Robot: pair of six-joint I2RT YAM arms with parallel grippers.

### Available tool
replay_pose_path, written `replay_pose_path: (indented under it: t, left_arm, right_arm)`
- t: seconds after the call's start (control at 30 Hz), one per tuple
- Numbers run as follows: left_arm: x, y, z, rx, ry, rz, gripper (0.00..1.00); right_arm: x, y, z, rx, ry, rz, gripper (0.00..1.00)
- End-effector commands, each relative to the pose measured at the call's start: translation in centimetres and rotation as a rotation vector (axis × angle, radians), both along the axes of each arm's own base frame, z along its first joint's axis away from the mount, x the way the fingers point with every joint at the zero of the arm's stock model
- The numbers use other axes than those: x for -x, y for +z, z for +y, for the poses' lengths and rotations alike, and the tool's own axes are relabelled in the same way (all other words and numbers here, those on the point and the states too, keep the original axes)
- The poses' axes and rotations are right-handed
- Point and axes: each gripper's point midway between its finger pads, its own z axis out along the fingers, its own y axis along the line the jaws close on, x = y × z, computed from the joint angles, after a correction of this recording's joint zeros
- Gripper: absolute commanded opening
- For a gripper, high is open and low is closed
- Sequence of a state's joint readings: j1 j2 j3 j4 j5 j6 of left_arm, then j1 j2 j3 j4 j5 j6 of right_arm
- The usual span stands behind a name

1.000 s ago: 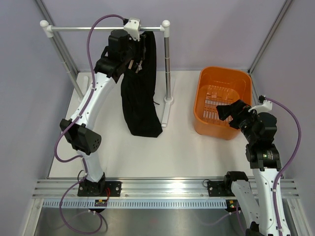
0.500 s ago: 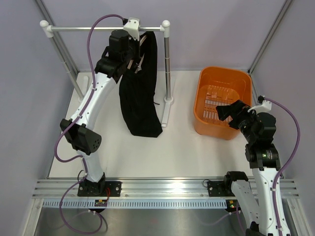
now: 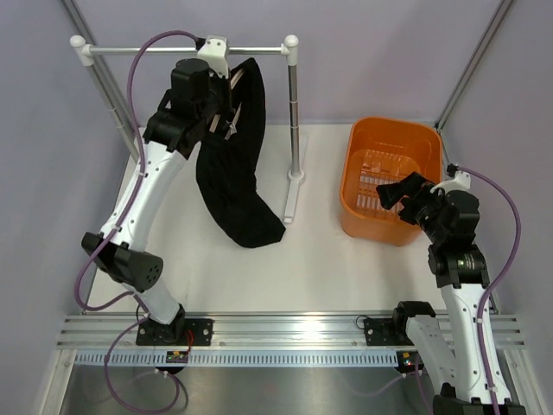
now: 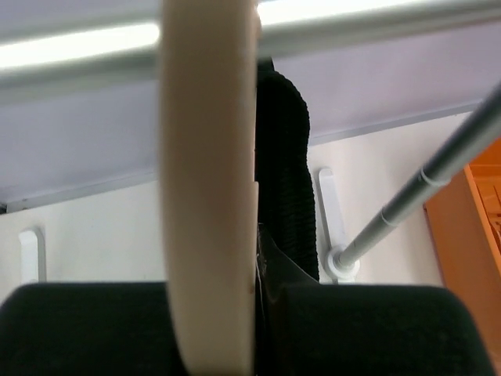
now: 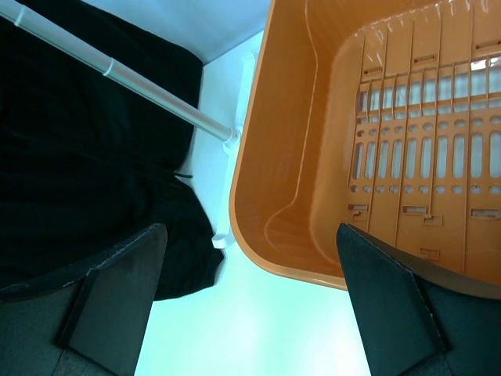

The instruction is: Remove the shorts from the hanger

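AT THE RAIL: My left fingers (image 4: 86, 329) are clamped together on the tan hanger (image 4: 207, 196), which runs up btwn them to the rail (image 4: 368, 22) above. The black shorts (image 3: 233, 173) drape just beyond and below that grip, the hem reaching down toward the table (image 3: 311, 268) (clipped on or merely folded over the bar, I can't tell). My right fingers (image 5: 109, 298) stand wide apart w/ nothing in them, hovering over the near lip of the orange basket (image 5: 313, 157), the shorts well off to their left.

To do this step well, I reckon I should keep the left grip firm so the hanger neither swings nor slips in the fingers. The right fingers should come across and pinch a thick fold of fabric low down. The pull should then go down and away from the left fingers, not sideways, so nothing snags on the stand's post (image 3: 294, 112).
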State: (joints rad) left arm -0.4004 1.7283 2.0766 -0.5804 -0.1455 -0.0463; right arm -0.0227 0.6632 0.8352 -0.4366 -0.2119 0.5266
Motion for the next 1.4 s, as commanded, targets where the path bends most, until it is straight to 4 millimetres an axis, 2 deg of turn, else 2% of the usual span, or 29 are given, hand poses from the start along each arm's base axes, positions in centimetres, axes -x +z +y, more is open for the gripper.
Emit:
replay_pose_path:
  t: [0.0, 0.03, 0.07, 0.1, 0.17, 0.27, 0.37, 0.4, 0.47, 0.5, 0.53, 0.57, 0.6, 0.63, 0.67, 0.77, 0.8, 0.87, 0.9, 0.97, 1.0, 1.07, 1.1, 1.37]
  left_arm:
    - [3.5, 5.2, 1.5, 0.088, 0.018, -0.141, 0.0]
    - [4.0, 5.4, 1.3, 0.087, -0.002, -0.16, 0.0]
    - [4.0, 3.3, 1.0, 0.067, -0.02, -0.14, 0.0]
    - [4.1, 4.6, 1.2, 0.072, -0.02, -0.197, 0.0]
    - [4.4, 5.6, 1.4, 0.064, -0.022, -0.224, 0.0]
    - [4.7, 5.2, 1.2, 0.048, -0.034, -0.163, 0.0]
    - [6.8, 5.1, 1.2, 0.067, -0.066, -0.127, 0.0]
    - [7.4, 3.5, 1.1, 0.064, -0.069, -0.076, 0.0]
    - [9.6, 3.3, 1.6, 0.078, -0.079, -0.06, 0.0]
    - [10.5, 2.4, 1.4, 0.083, -0.094, -0.032, 0.0]
    - [11.1, -0.1, 1.2, 0.068, -0.103, 0.023, 0.0]
    - [12.6, -0.1, 1.5, 0.075, -0.111, 0.021, 0.0]
    - [13.3, -2.2, 1.2, 0.057, -0.124, 0.064, 0.0]
    - [13.9, -2.9, 1.1, 0.053, -0.133, 0.076, 0.0]
    - [15.2, -2.8, 0.8, 0.062, -0.154, 0.072, 0.0]
    - [17.2, -4.8, -0.2, 0.048, -0.195, 0.119, 0.0]
    - [18.5, -4.7, -1.1, 0.047, -0.235, 0.112, 0.0]
    - [19.5, -5.7, -1.6, 0.016, -0.252, 0.13, 0.0]
    - [20.2, -6.0, -2.2, 0.008, -0.274, 0.136, 0.0]
    - [20.5, -6.5, -2.6, 0.006, -0.289, 0.149, 0.0]
    - [20.9, -6.8, -3.1, 0.004, -0.31, 0.156, 0.0]
    - [20.9, -7.4, -3.7, -0.008, -0.318, 0.165, 0.0]
    - [21.2, -7.6, -4.1, -0.013, -0.327, 0.166, 0.0]
    - [22.7, -7.3, -5.7, -0.009, -0.408, 0.157, 0.0]
  right_arm:
    - [-0.6, 1.2, 0.4, 0.014, 0.039, -0.046, 1.0]
    - [-0.6, 1.1, 0.5, 0.014, 0.044, -0.045, 0.99]
    - [-0.7, 1.3, 0.6, 0.014, 0.048, -0.054, 0.99]
    - [-0.6, 1.4, 0.7, 0.012, 0.054, -0.058, 0.99]
    - [-0.7, 1.3, 0.7, 0.013, 0.056, -0.054, 0.99]
    - [-0.8, 1.1, 1.2, 0.009, 0.085, -0.049, 0.99]
    - [-0.8, 1.2, 2.1, 0.008, 0.151, -0.049, 0.99]
    - [-0.6, 1.3, 2.7, 0.012, 0.195, -0.053, 1.0]
    - [-0.8, 1.5, 3.4, 0.016, 0.231, -0.041, 0.98]
    - [-1.1, 1.3, 3.9, 0.042, 0.242, -0.03, 0.98]
    - [-1.1, 1.8, 4.3, 0.06, 0.248, -0.028, 0.97]
    - [-0.9, 1.8, 5.6, 0.087, 0.262, -0.021, 0.97]
    - [-1.1, 2.5, 6.5, 0.109, 0.281, -0.024, 0.96]
    - [-1.0, 2.5, 7.4, 0.121, 0.295, -0.014, 0.95]
    - [-0.7, 2.8, 8.9, 0.122, 0.324, -0.013, 0.94]
    - [-0.8, 3.7, 11.5, 0.125, 0.366, -0.003, 0.93]
    - [-1.1, 4.3, 12.3, 0.13, 0.376, -0.005, 0.93]
    - [-1.3, 4.6, 13.4, 0.156, 0.378, 0.002, 0.93]
    - [-1.2, 4.9, 15.3, 0.166, 0.421, 0.005, 0.93]
    - [-1.5, 4.9, 16.5, 0.195, 0.419, 0.018, 0.93]
    - [-1.3, 5.0, 18.3, 0.208, 0.453, 0.024, 0.92]
    - [-1.5, 4.8, 19.3, 0.237, 0.435, 0.034, 0.91]
    - [-1.2, 4.7, 20.6, 0.25, 0.458, 0.042, 0.91]
    - [-2.5, 2.7, 23.4, 0.318, 0.439, 0.103, 0.9]
